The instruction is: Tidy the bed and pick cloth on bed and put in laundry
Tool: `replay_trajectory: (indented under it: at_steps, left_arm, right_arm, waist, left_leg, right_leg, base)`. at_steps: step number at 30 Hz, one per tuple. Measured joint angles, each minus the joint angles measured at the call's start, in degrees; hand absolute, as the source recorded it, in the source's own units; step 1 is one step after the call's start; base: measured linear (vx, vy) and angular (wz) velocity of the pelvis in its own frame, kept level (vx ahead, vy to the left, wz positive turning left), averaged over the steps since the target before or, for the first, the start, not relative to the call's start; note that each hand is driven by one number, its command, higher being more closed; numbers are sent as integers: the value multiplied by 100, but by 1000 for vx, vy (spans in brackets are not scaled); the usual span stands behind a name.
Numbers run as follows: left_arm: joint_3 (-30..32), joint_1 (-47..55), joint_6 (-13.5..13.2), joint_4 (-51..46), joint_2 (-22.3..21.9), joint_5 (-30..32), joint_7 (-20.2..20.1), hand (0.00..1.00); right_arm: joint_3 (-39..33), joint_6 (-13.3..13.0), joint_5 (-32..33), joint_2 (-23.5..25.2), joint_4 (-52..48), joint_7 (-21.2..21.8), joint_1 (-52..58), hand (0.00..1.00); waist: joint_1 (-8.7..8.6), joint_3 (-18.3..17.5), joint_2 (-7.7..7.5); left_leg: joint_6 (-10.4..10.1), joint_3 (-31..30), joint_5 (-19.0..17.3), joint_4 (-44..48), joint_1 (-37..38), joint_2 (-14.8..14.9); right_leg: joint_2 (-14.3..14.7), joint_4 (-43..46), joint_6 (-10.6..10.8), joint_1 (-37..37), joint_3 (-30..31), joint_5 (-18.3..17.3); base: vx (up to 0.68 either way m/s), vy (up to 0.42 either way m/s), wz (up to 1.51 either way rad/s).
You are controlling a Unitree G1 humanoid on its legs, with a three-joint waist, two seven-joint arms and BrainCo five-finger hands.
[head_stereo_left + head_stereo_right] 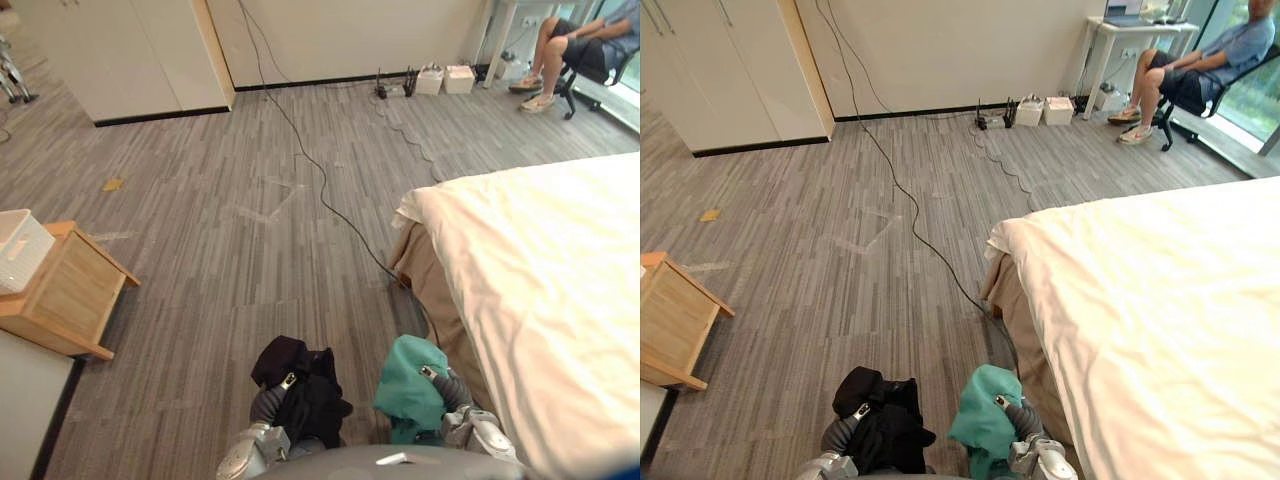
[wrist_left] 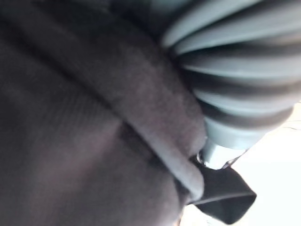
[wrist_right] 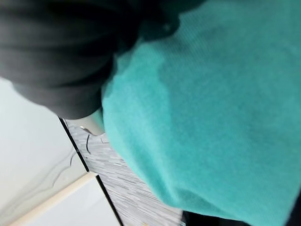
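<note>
2 head eyes look down, sharing bed (image 1: 540, 300), floor (image 1: 220, 230); wrist views very close.

A black cloth (image 1: 885, 425) hangs beside a teal cloth (image 1: 985, 415) near the bed (image 1: 1160, 320).

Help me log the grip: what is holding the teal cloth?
The right hand's dark ribbed cover lies on top of the teal cloth, at its right side. The metal tip of that hand is closed on the cloth, so its hold can be seen.

Left hand (image 2: 235, 84) holding black cloth (image 1: 305, 390); right hand (image 3: 56, 61) holding teal cloth (image 1: 405, 385); bed (image 1: 540, 300) cropped at right edge.
</note>
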Motion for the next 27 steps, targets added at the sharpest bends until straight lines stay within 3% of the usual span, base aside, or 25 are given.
replay_trajectory:
  at_steps: [2, 5, 7, 8, 9, 11, 12, 13, 14, 17, 18, 20, 21, 22, 23, 25, 27]
  left_arm:
    - [-19, -47, 18, 19, 51, -1, 83, 100]
    - [-14, -140, 30, 31, 73, -3, 178, 100]
    - [39, -368, 47, 34, 83, -9, 206, 100]
    - [50, -401, 46, 35, 84, -9, 217, 100]
    - [88, -454, 40, 115, 77, -5, 216, 100]
    - [168, -437, 24, 256, 78, -1, 181, 100]
    - [198, -356, 18, 301, 79, 0, 156, 100]
    - [186, -329, 3, 375, -35, -11, 145, 100]
    - [177, -300, -5, 417, -64, -16, 129, 100]
    - [156, -199, 4, 453, -167, -266, 107, 100]
    - [155, -99, 10, 398, -193, -379, 98, 100]
    - [153, 88, 44, 110, -209, -399, -14, 100]
    - [150, 172, 66, -103, -286, -414, -97, 100]
    - [149, 228, 76, -241, -314, -419, -126, 100]
    - [151, 362, 92, -582, -315, -427, -262, 100]
    - [154, 382, 116, -674, -306, -420, -314, 100]
    - [138, 395, 183, -682, -323, -414, -350, 100]
  right_arm:
    - [60, -17, 0, -3, -2, 57, -4, 100]
    - [74, -108, 11, -13, -21, 125, -58, 100]
    - [72, -167, 55, -66, -60, 133, -83, 100]
    - [69, -179, 86, -67, -60, 133, -83, 100]
    - [66, -190, 138, -66, -63, 139, -86, 100]
    - [70, -189, 134, -49, -71, 154, -72, 100]
    - [32, -193, 134, -111, -113, 163, -66, 100]
    - [-37, -195, 133, -171, -142, 158, -113, 100]
    - [-45, -198, 133, -201, -157, 157, -163, 100]
    - [20, -177, 129, -275, -195, 149, -304, 100]
    - [115, -126, 126, -297, -247, 147, -271, 100]
    - [231, 84, 123, -345, -379, 102, -257, 100]
    - [209, 199, 125, -438, -491, 66, -230, 100]
    - [191, 239, 125, -482, -522, 32, -227, 100]
    - [114, 384, 125, -515, -642, -59, -208, 100]
    - [75, 454, 124, -506, -704, -81, -199, 100]
    - [-9, 509, 113, -504, -721, -50, -182, 100]
  waist:
    - [-85, 5, -22]
    - [-145, 83, 111]
    - [-231, 136, 195]
    - [-251, 143, 182]
    - [-256, 216, 100]
    - [-260, 264, 18]
    - [-270, 278, 105]
    - [-250, 274, 399]
    - [-205, 292, 449]
    - [-122, 319, 561]
    - [-116, 392, 639]
    - [-102, 512, 736]
    - [-99, 531, 763]
    - [-89, 528, 771]
    - [38, 524, 790]
    - [104, 542, 764]
    - [179, 571, 715]
  left_leg:
    - [16, -56, -69, 1, 106, 116]
    - [-253, -176, -192, 53, 335, 430]
    - [-460, -463, -315, 39, 418, 664]
    - [-510, -537, -344, 36, 441, 678]
    - [-722, -653, -476, 36, 617, 645]
    - [-978, -698, -699, 59, 909, 635]
    - [-1037, -808, -963, 122, 1123, 818]
    - [-1119, -806, -1075, 310, 1141, 1093]
    - [-1147, -808, -1057, 510, 1063, 1156]
    - [-1206, -873, -653, 2465, 229, 1487]
    - [-1249, -978, -105, 3531, -195, 1709]
    - [-1262, -903, -22, 5215, -902, 2108]
    - [-1180, -780, -98, 5767, -1313, 2112]
    - [-1168, -732, -126, 5800, -1469, 2066]
    - [-1209, -625, -288, 5333, -1820, 1844]
    - [-1181, -514, -407, 4617, -1895, 1640]
    - [-1148, -272, -357, 2793, -1826, 1210]
  right_leg:
    - [65, -186, 65, -222, -267, -275]
    - [443, -1752, 96, -430, -755, -362]
    - [858, -3753, 71, -435, -742, 363]
    - [882, -4226, 117, -439, -735, 650]
    - [765, -4810, 180, -478, -663, 1186]
    - [653, -4870, 149, -415, -493, 1313]
    - [728, -4436, -231, -426, -507, 1724]
    - [942, -4011, -399, -499, -639, 1260]
    - [968, -3820, -488, -552, -653, 1081]
    - [1121, -3633, -599, -387, -809, 598]
    - [1278, -3854, -655, 14, -905, 475]
    - [1521, -4358, -672, 682, -982, 434]
    - [1519, -4659, -658, 1009, -1070, 442]
    - [1510, -4766, -651, 1124, -1089, 445]
    - [1498, -5088, -635, 1456, -1152, 449]
    - [1459, -5248, -595, 1639, -1189, 445]
    - [1293, -5306, -396, 1879, -1295, 350]
  base:
    - [183, -12, 23]
    - [426, -53, 20]
    - [384, -129, 59]
    - [473, -236, 69]
    - [414, -238, 59]
    - [397, -273, 44]
    - [453, -353, 30]
    - [455, -344, 21]
    - [417, -358, 9]
    - [448, -421, 11]
    - [291, -250, 18]
    - [355, -205, 30]
    - [399, -192, 29]
    - [339, -92, 24]
    - [260, -43, 8]
    - [227, -2, 7]
    - [314, 74, 25]
